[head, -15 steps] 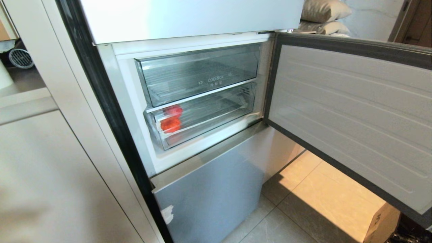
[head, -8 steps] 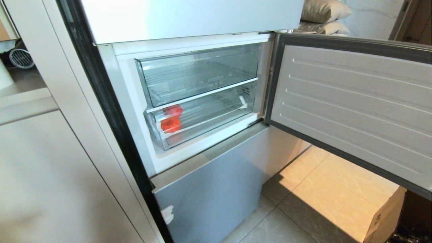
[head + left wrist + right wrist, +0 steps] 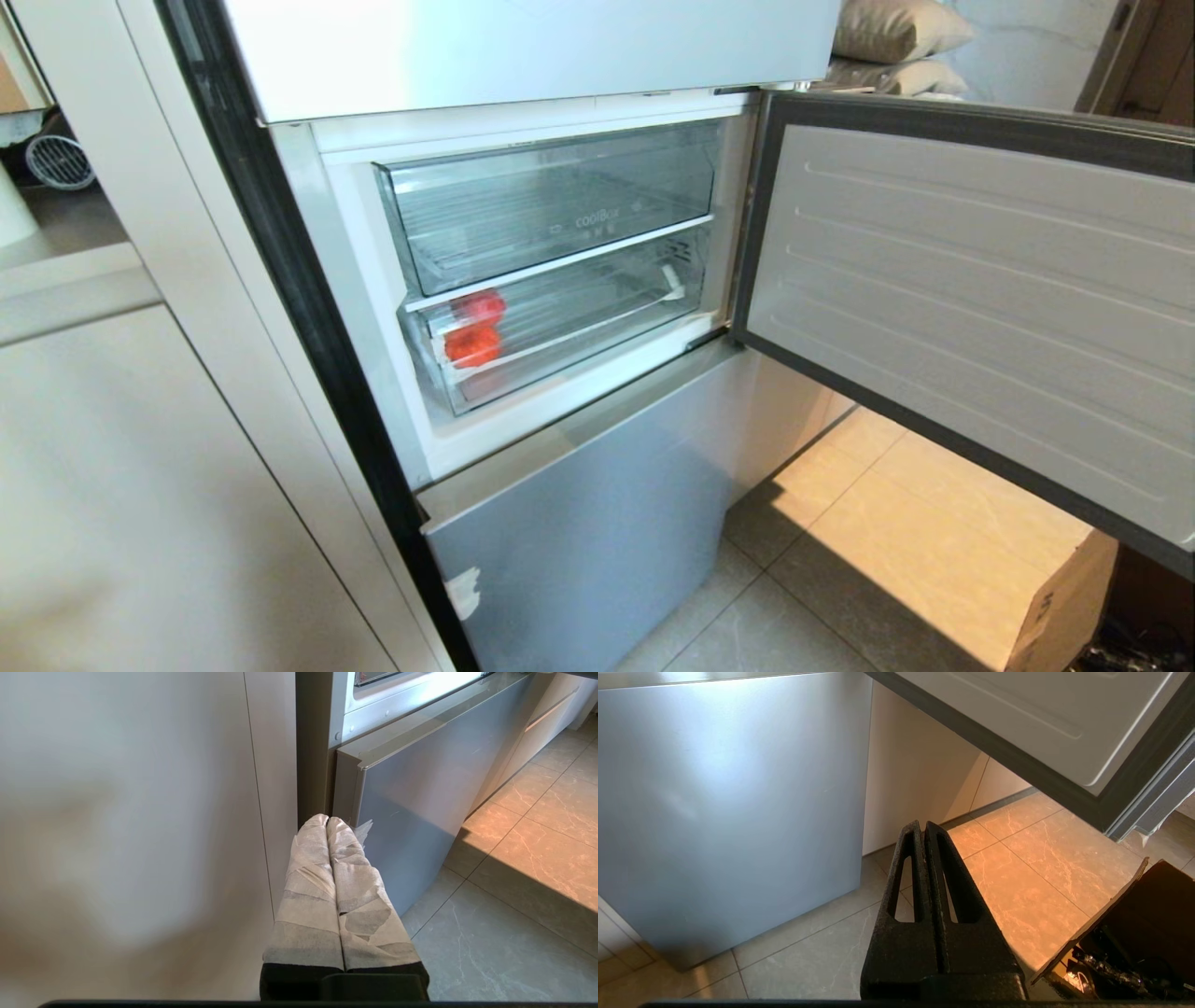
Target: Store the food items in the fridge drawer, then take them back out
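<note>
Head view shows the fridge drawer (image 3: 560, 327) pushed in at frame centre, under an upper clear bin (image 3: 551, 201), with red-orange food items (image 3: 473, 343) at its left end. Left gripper (image 3: 327, 821) and right gripper (image 3: 923, 826) hang low, fingers pressed together, empty, beside the lower fridge door (image 3: 411, 807).

Left gripper (image 3: 327, 820) and right gripper (image 3: 923, 826) (both empty) hold jaws pressed together.

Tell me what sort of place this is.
Most likely a home kitchen: an open fridge door shows clear drawers, the lower fridge drawer holding red food items; pale cabinet fronts stand beside it on a tiled floor.
</note>
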Motion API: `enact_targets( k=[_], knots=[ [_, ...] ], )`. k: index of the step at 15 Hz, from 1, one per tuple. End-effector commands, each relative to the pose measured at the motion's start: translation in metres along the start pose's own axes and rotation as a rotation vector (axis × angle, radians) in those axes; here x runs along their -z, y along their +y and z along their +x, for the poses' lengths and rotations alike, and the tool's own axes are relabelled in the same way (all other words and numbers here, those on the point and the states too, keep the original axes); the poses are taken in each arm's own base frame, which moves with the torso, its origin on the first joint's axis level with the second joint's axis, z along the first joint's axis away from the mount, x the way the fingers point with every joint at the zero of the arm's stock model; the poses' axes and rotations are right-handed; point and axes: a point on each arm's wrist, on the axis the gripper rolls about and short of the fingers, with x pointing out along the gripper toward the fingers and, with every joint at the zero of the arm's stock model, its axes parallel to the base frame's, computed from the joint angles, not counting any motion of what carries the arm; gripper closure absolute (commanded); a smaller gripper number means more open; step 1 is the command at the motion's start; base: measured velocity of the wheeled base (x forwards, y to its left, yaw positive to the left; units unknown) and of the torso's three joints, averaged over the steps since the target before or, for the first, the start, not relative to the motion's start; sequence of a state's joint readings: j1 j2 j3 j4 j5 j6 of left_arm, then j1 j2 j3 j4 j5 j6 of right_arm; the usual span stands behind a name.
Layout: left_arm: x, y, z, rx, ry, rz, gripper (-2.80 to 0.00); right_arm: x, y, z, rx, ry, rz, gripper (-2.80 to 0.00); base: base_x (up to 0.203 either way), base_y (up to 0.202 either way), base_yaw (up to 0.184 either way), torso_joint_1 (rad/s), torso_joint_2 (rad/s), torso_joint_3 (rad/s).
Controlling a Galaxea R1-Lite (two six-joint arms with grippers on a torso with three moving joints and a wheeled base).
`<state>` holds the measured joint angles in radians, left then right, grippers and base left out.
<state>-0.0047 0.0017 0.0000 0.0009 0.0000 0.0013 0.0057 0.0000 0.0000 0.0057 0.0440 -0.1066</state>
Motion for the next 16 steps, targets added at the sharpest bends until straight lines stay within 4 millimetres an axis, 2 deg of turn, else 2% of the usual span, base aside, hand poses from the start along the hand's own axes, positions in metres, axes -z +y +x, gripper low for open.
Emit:
enact_targets(
  k=[1,16],
  knots=[
    [0.0001,0.0000,0.0000,0.001,0.001,0.000,0.00,0.0000,0.0000,0.0001,-0.001,0.002,-0.002,0.00,0.000,0.000,0.000,0.000,0.00,0.000],
    [0.0001,0.0000,0.0000,0.000,0.001,0.000,0.00,0.0002,0.0000,0.0001,0.000,0.003,0.005,0.00,0.000,0.000,0.000,0.000,0.00,0.000]
  ],
)
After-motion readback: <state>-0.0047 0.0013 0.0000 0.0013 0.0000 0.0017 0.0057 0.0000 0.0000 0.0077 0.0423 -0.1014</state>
